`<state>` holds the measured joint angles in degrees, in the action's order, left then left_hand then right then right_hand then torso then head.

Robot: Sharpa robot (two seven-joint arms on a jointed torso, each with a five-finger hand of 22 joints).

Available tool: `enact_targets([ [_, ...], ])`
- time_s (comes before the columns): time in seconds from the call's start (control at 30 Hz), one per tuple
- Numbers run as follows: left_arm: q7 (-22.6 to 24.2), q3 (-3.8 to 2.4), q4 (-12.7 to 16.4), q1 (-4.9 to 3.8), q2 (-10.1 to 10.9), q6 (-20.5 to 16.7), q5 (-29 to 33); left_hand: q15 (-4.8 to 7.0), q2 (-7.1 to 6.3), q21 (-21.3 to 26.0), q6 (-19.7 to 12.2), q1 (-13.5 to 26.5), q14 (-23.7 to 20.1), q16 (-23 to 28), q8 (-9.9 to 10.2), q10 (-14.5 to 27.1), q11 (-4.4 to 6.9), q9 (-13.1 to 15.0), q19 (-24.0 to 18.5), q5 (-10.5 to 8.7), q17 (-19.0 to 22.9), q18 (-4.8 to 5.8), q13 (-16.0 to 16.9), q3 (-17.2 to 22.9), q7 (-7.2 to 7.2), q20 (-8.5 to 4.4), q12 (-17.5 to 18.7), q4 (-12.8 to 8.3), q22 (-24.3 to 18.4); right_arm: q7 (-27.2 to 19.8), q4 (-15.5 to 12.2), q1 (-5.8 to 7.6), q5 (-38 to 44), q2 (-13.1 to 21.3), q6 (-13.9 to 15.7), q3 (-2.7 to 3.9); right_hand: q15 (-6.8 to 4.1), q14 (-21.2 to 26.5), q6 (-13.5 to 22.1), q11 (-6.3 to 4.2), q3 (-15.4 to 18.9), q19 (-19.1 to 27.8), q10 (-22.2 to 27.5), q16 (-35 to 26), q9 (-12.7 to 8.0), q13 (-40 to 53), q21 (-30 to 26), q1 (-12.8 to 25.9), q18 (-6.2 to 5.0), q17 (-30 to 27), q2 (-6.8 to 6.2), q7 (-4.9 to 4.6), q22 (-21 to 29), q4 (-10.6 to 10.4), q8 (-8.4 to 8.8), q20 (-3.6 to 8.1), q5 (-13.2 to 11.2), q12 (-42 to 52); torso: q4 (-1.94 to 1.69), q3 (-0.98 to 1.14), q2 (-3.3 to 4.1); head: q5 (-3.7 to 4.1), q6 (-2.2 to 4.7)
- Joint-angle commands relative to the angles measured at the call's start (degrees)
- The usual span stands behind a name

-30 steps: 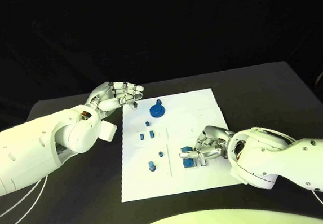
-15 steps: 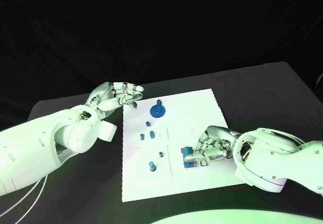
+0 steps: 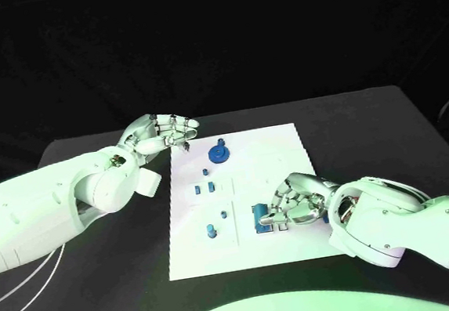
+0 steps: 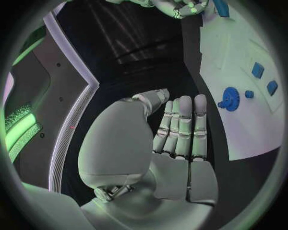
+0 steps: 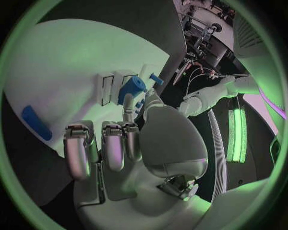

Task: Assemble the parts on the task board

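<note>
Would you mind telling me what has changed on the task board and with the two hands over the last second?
Very little changed. The right hand shifted slightly over the blue part at the near right of the task board, its fingers staying above it. The left hand stayed curled at the board's far left corner, holding nothing. The blue gear and the small blue pieces kept their places.

Parts (image 3: 219, 153) lie on the task board (image 3: 276, 156) (table (image 3: 369, 126) beneath).

Left hand (image 3: 162, 135) raised, fingers curled; right hand (image 3: 296, 202) raised, fingers bent.
</note>
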<state>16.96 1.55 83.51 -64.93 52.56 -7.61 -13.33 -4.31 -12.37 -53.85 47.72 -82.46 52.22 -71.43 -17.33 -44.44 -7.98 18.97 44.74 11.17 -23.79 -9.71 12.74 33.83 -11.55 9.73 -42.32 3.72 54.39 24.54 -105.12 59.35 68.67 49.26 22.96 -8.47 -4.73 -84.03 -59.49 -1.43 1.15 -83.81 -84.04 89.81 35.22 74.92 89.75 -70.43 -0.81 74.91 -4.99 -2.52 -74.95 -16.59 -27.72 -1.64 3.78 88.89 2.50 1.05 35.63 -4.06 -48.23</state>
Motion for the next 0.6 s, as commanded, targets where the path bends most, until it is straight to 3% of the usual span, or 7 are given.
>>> enact_targets([
  [0.03,0.27,-0.03,0.2,-0.03,-0.03,0.94,0.32,-0.05,-0.11,0.35,-0.48,0.44,-0.42,-0.27,-0.27,0.39,-0.17,0.08,0.1,0.26,-0.06,-0.78,0.08,0.05,-0.02,0.39,-0.22,0.05,-0.09,-0.11,0.75,-0.07,0.88,-0.49,-0.72,-0.01,-0.36,-5.97,-0.12,-0.33,-0.57,-6.19,-5.57,0.19,-0.09,14.57,0.25,-0.74,0.81,15.09,0.09,0.28,-15.05,-0.01,-0.3,0.41,-0.21,0.24,-0.11,0.01,0.05,0.04,-0.12],
  [0.2,0.25,-0.03,0.26,-0.03,0.03,1.17,0.31,-0.05,-0.1,0.42,-0.53,0.46,-0.47,-0.26,-0.32,0.47,-0.18,0.1,0.11,0.25,-0.06,-0.78,0.07,0.1,-0.03,0.4,-0.28,0.04,-0.12,0.85,1.71,-0.21,1.88,-1.36,-1.32,-0.01,-0.55,-5.97,-0.42,-0.59,-2.2,-6.19,-5.59,0.19,-0.26,14.59,0.25,-2.63,0.81,15.09,0.83,0.61,-15.05,0.38,-0.37,0.55,-0.23,0.26,-0.09,0.02,0.05,-0.02,-0.05],
  [0.43,0.27,-0.03,0.24,-0.03,0.05,1.26,0.28,-0.05,-0.1,0.42,-0.53,0.46,-0.47,-0.26,-0.32,0.47,-0.18,0.1,0.11,0.25,-0.06,-0.78,0.07,0.1,-0.03,0.4,-0.28,0.04,-0.12,1.88,2.23,-0.33,4.45,-2.16,-1.88,-0.01,-0.82,-5.97,-0.62,-0.87,-5.61,-6.19,-5.59,0.19,-1.03,14.59,0.25,-7.99,0.81,15.09,-1.0,0.89,-15.05,1.09,0.11,0.83,-0.23,0.24,0.01,-0.05,-0.03,-0.15,-0.4],
  [0.6,0.28,-0.03,0.18,-0.03,0.01,1.26,0.26,-0.05,-0.09,0.44,-0.53,0.4,-0.51,-0.25,-0.34,0.49,-0.18,0.1,0.11,0.27,-0.05,-0.79,0.07,0.15,-0.03,0.4,-0.31,-0.01,-0.12,2.41,2.18,-0.44,6.14,-2.08,-0.88,-0.01,-0.84,-5.97,-0.87,-0.89,-6.48,-6.19,-5.61,0.19,-1.32,14.62,0.25,-9.22,0.81,15.09,-1.91,0.9,-15.05,1.01,0.26,0.86,-0.24,0.28,0.01,-0.04,-0.01,-0.14,-0.37],
])
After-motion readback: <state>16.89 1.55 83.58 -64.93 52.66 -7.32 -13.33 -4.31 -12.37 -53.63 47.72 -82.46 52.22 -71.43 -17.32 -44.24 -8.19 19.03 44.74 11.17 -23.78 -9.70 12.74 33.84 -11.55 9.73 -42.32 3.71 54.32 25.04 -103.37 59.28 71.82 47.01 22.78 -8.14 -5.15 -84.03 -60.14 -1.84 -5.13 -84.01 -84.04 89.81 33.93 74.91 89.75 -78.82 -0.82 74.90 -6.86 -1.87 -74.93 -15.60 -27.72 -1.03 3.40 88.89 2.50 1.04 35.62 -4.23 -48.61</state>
